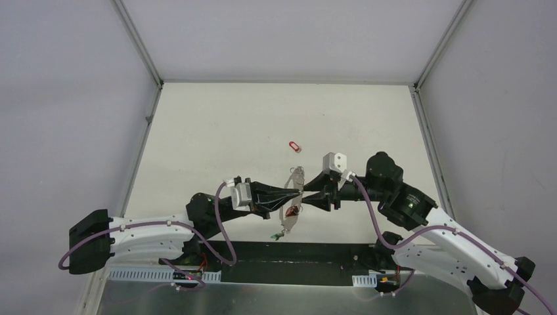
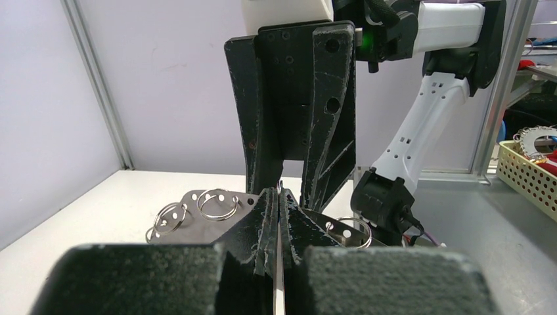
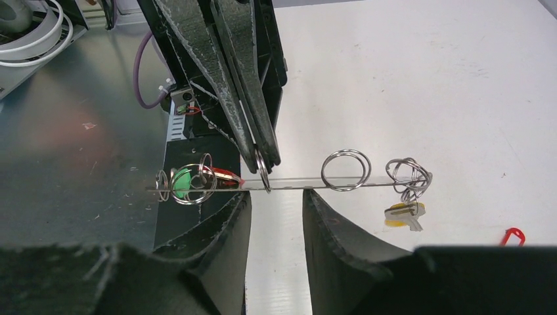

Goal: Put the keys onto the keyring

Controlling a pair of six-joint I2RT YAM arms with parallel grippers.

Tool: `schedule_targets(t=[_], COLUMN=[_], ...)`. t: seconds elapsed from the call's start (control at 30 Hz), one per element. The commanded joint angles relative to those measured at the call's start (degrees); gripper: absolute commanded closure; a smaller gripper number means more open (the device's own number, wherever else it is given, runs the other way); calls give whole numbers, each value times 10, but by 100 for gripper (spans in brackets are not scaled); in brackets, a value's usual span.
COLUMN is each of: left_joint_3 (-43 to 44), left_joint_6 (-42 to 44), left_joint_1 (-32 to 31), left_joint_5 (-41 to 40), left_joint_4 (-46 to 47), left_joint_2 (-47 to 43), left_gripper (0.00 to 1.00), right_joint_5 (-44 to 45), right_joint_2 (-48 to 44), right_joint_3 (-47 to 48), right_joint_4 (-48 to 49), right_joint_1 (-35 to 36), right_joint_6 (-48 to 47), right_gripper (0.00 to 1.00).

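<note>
Right wrist view: the keyring [image 3: 263,174] looks pinched in the shut jaws of the left gripper [image 3: 263,163], where it goes through a flat metal strip [image 3: 295,184]. The right gripper [image 3: 276,197] is seen half open just under the strip, holding nothing. Keys [image 3: 404,213] are hung at both ends of the strip.

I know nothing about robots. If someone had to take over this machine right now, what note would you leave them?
Left end effector: shut on the keyring, a flat metal strip with split rings, held above the table.
Right end effector: open, fingertips close to the strip, gripping nothing.
Done: yellow-tagged key hangs at one end; green tag and a red tag at the other.
To do: one red-tagged key lies loose on the table; it probably needs threading on.
</note>
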Motion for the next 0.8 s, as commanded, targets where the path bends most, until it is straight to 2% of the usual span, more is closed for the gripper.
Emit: schedule_targets(t=[0.0,0.37,0.5,0.63,0.77], left_joint_3=[33,41,32,29,24], left_joint_6=[-2,-24,-24,-23,-24], left_joint_1=[-5,-4,-5,-5,-5], left_joint_5=[13,22,16,15,11], left_joint_4=[15,10,19,14,17], left_joint_2=[21,38,27,18,14], left_gripper=[100,100,100,100,100], right_joint_5=[-17,22,26,23,22], right_joint_2=[0,-28,-32,-32,-29], right_joint_3=[8,-6,-14,-18,-15], right_joint_4=[67,79,70,69,64], right_joint_1=[1,1,1,1,2], right_joint_6=[16,18,15,15,12], right_gripper=[63,65,78,84,100])
